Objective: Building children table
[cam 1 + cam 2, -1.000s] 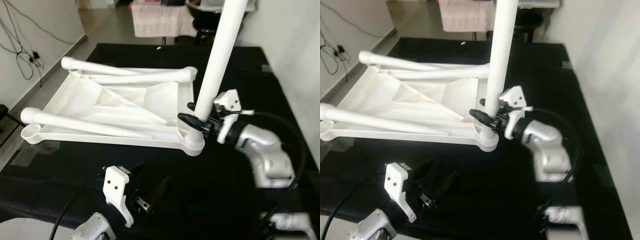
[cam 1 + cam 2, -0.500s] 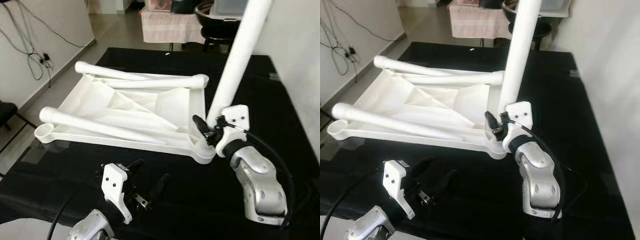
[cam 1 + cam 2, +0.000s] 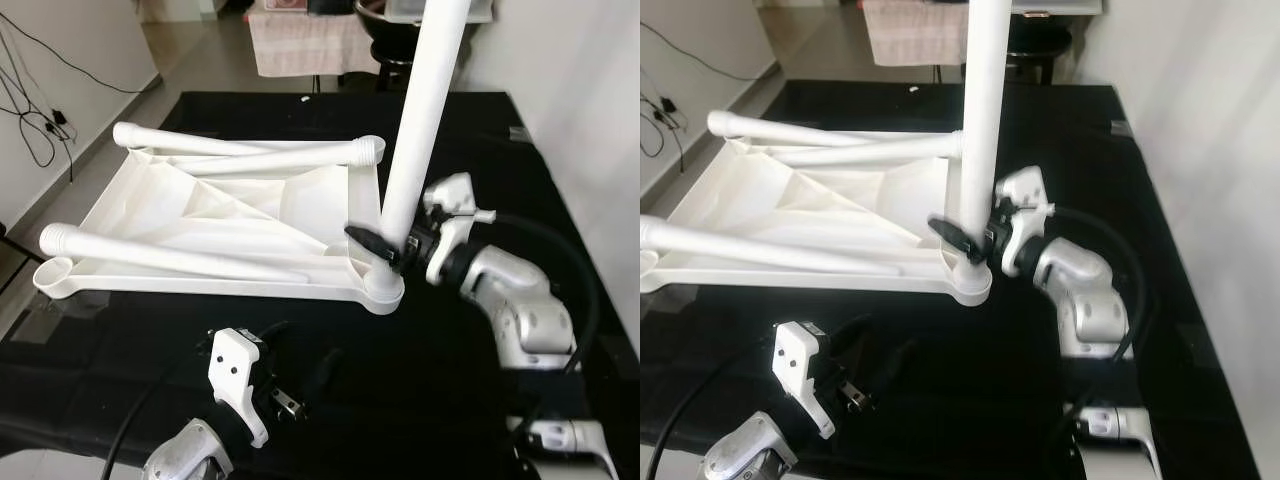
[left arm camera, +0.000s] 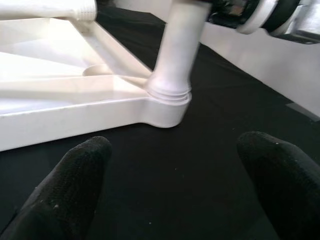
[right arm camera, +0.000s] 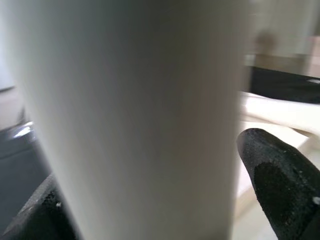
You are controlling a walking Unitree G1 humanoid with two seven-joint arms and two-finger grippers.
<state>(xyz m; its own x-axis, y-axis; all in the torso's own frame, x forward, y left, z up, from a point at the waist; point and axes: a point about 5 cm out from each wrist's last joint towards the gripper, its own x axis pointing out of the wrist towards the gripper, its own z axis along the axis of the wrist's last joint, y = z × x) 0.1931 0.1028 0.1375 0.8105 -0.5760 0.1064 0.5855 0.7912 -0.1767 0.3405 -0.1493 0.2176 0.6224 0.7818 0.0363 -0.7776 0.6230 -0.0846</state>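
Right gripper (image 3: 385,243) open around the lower end of an upright white leg (image 3: 420,120), black fingers on either side of the tube, just above the corner socket (image 3: 384,287). In the right wrist view the leg (image 5: 135,115) stood close between the two fingertips (image 5: 280,175). Leg base seated in the socket at the near right corner of the tabletop (image 3: 250,215); leg tilted slightly, its top running out of view.

Tabletop lay upside down on a black mat (image 3: 430,370). Three more legs lay flat across its underside: one (image 3: 170,258) along the near edge, two (image 3: 240,150) toward the far edge.

Left gripper (image 3: 300,385) hovered low over the mat, near the front edge, fingers spread apart and holding nothing. Its wrist view looked at the socket (image 4: 167,107) with the leg in it, apart from its fingertips (image 4: 75,175).
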